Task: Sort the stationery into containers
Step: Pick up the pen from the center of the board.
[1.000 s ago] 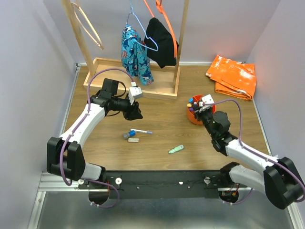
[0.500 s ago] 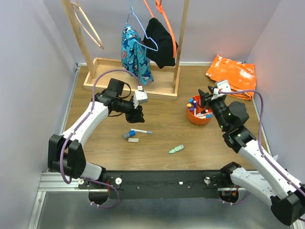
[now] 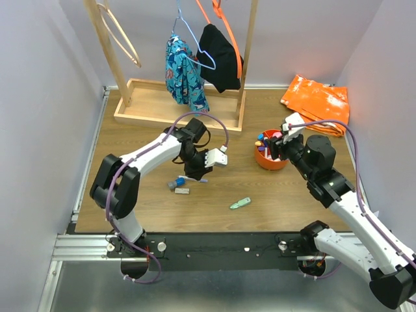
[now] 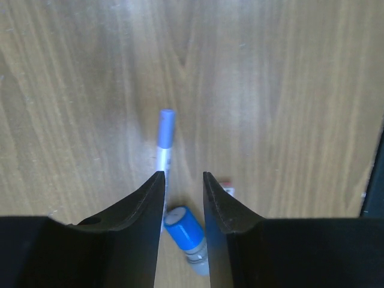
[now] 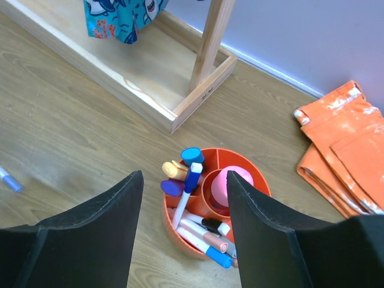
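My left gripper (image 3: 193, 173) hangs open just over the table, pointing down at two loose pieces of stationery. A thin white pen with a blue cap (image 4: 164, 135) lies ahead of its fingertips. A chunky blue-capped marker (image 4: 186, 236) lies below the gap between the jaws, ungripped. A mint-green piece (image 3: 240, 203) lies alone nearer the front edge. The orange cup (image 5: 240, 157) holds several pens and highlighters. Above it my right gripper (image 5: 184, 174) stands open and holds nothing.
A small white piece (image 3: 182, 192) sits beside the blue marker. A wooden clothes rack on a flat tray base (image 3: 149, 117) stands at the back with garments (image 3: 185, 78) hanging. The folded orange bag (image 3: 316, 103) lies at the back right.
My left arm swung right and down over the pen and blue marker, its jaws narrowing slightly. My right gripper opened wider and lifted back from the orange cup.
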`<state>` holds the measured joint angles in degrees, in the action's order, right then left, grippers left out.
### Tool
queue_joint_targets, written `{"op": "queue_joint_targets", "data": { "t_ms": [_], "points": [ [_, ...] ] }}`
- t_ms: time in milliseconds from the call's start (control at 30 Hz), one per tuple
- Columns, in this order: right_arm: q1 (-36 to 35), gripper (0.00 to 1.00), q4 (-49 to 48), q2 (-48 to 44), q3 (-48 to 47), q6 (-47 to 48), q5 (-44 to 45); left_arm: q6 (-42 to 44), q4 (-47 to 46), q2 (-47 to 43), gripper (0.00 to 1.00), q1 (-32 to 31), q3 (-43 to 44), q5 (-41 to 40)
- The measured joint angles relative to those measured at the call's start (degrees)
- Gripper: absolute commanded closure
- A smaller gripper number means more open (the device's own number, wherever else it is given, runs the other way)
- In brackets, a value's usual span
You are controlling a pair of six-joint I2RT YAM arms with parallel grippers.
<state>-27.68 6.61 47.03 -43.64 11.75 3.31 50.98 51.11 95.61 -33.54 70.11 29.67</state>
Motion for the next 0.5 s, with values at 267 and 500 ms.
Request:
{"op": "queue_joint_targets", "data": {
  "t_ms": [267, 500],
  "points": [
    [0.87, 0.32, 0.39, -0.20, -1.53, 0.35, -0.07, -1.44, -0.90, 7.61, 0.64, -1.81, 3.82, -7.74],
    [1.86, 0.30, 0.37, -0.20, -2.56, 0.33, 0.39, -2.67, -0.94, 12.37, 0.68, -3.80, 5.25, -9.70]
  ]
}}
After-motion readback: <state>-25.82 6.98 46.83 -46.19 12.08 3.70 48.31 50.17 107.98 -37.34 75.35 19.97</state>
